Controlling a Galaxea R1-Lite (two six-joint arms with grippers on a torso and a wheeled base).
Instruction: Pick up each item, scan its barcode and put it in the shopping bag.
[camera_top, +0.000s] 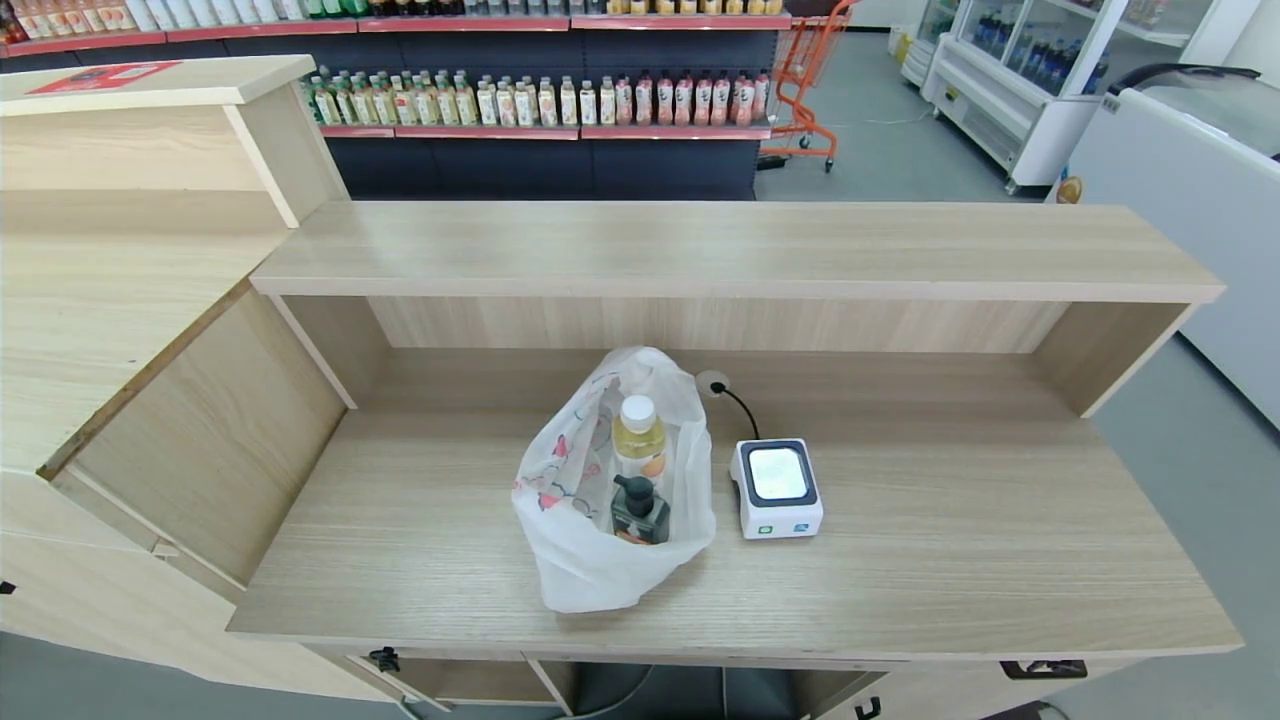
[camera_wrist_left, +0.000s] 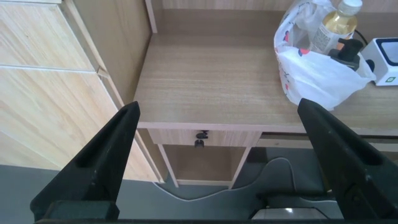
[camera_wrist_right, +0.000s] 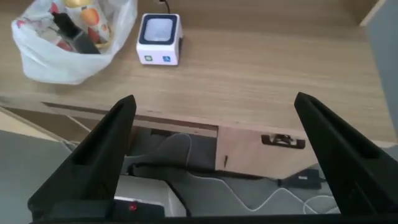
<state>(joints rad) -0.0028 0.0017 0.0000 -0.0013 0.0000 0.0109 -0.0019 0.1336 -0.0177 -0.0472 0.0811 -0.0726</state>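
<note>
A white plastic shopping bag (camera_top: 585, 545) stands open on the wooden counter (camera_top: 950, 520), left of a small white barcode scanner (camera_top: 777, 487). Inside the bag, a yellow drink bottle (camera_top: 639, 435) with a white cap stands behind a dark pump bottle (camera_top: 640, 510). My left gripper (camera_wrist_left: 217, 168) is open and holds nothing. It hangs in front of the counter's front edge, left of the bag (camera_wrist_left: 311, 68). My right gripper (camera_wrist_right: 214, 162) is open and holds nothing, out in front of the counter edge, to the right of the scanner (camera_wrist_right: 158, 38) and bag (camera_wrist_right: 56, 59).
A raised shelf (camera_top: 730, 250) roofs the back of the counter, with side walls at left (camera_top: 210, 430) and right (camera_top: 1110, 350). The scanner's black cable (camera_top: 740, 405) runs to a hole in the counter. Drink shelves (camera_top: 540, 100) and freezers (camera_top: 1020, 80) stand beyond.
</note>
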